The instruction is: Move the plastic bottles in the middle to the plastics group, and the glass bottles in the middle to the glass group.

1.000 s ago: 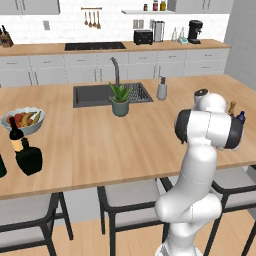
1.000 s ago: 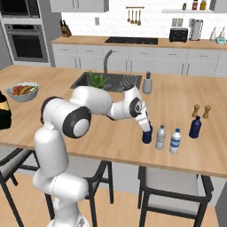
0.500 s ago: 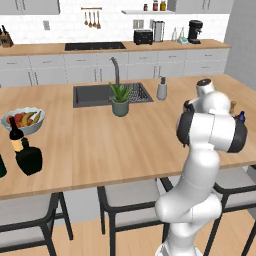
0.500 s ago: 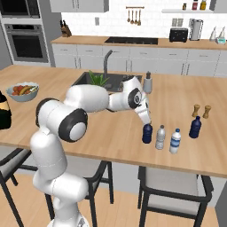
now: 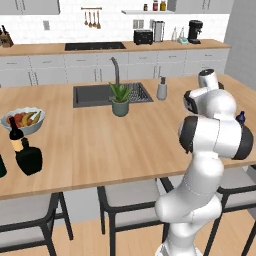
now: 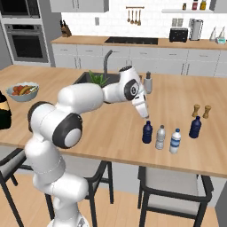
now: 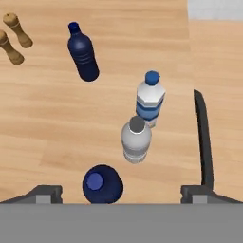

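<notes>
Below my hand a small dark navy plastic bottle [image 6: 147, 132] stands upright beside a clear greyish bottle [image 6: 160, 137] and a blue-topped pale bottle [image 6: 175, 141]; a squat black glass flask [image 5: 29, 156] stands far off.

The gripper [image 6: 146, 114] has let go of the navy bottle [image 6: 147, 132] and lifted clear, jaws spread wide, the arm pulling back up over the counter.

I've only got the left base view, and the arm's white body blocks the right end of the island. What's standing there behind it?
Observer: Four bottles in a loose row: a navy bottle, a clear grey bottle, a blue-topped bottle and a second navy bottle.
Operator: Where's the gripper?
Observer: The gripper hangs just above the first navy bottle, jaws open, holding nothing.
Operator: Anything else nearby?
Observer: Two wooden grinders stand behind the bottles.
</notes>
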### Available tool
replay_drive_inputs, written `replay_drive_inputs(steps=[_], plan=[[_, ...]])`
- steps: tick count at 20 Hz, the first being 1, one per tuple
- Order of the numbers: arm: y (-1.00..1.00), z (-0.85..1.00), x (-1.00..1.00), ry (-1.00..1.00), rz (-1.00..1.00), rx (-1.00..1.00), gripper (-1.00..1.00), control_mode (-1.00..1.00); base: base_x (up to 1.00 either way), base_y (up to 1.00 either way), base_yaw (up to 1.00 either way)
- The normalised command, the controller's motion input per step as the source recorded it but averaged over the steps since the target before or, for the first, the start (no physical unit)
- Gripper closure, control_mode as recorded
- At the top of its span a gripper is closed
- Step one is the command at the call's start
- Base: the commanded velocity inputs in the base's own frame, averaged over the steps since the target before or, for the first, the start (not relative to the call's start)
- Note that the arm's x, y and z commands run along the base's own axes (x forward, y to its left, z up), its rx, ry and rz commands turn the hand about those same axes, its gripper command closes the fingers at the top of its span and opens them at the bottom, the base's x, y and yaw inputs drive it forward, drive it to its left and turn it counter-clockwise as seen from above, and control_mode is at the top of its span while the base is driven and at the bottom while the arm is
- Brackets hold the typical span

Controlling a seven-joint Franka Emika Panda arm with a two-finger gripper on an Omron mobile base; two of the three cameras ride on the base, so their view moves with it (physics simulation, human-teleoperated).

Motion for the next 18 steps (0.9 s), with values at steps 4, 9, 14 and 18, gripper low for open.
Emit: replay_drive_inputs(steps=[4, 9, 14, 18], plan=[[0.77, 0.04, -0.77, -0.01, 0.23, 0.0, -1.0, -1.0, 0.0, 0.0, 0.0], [0.95, 0.0, -0.87, 0.0, 0.33, 0.0, -1.0, -1.0, 0.0, 0.0, 0.0], [0.94, 0.0, -0.86, 0.0, 0.36, 0.0, -1.0, -1.0, 0.0, 0.0, 0.0], [0.37, 0.12, -0.65, -0.01, 0.24, 0.01, -1.0, -1.0, 0.0, 0.0, 0.0]])
